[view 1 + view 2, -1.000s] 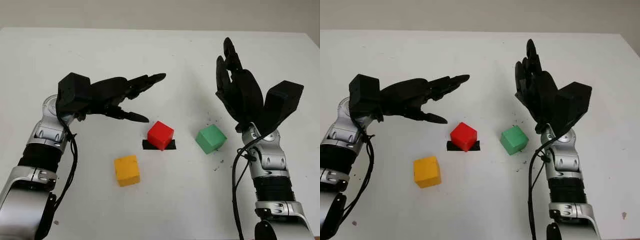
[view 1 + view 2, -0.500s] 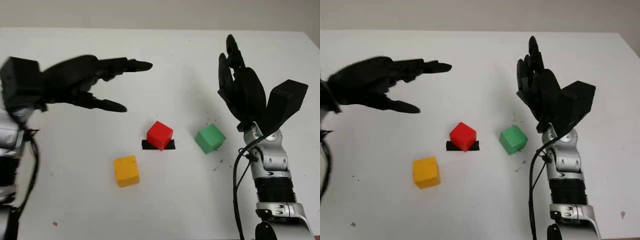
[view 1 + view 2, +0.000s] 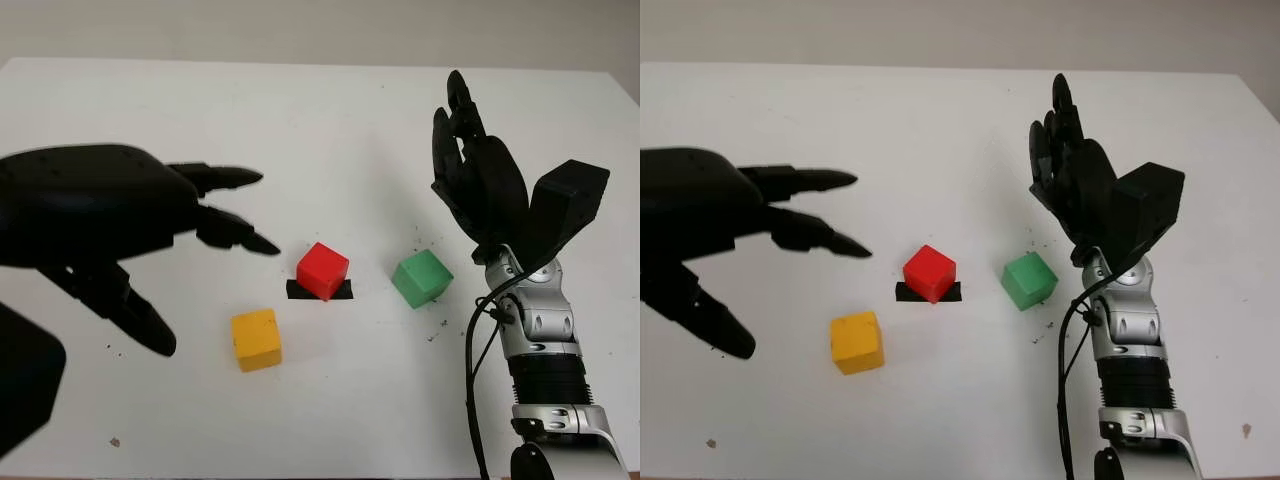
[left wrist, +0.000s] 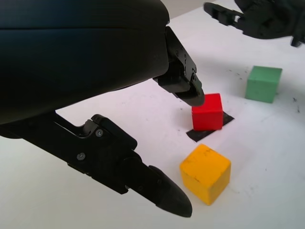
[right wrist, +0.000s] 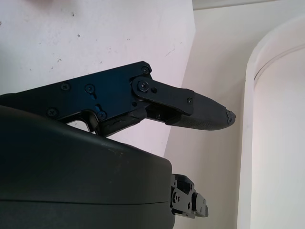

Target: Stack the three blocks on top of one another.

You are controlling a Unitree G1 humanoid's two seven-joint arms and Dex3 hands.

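On the table [image 3: 330,400], three blocks lie separately; left hand [image 3: 120,225] open above.

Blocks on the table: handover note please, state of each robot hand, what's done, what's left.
Left robot hand: open, holds nothing, up above the table's left side with the yellow block just beyond its fingers.
Right robot hand: open, raised behind the green block, holds nothing.
Blocks: red block sits on a black tape mark at centre; yellow is nearer and to its left; green is to its right. All three sit apart on the white table.
Done: nothing stacked.
Left: pick a block, set it on a base block, then add the third. Red on the mark looks like the likely base.
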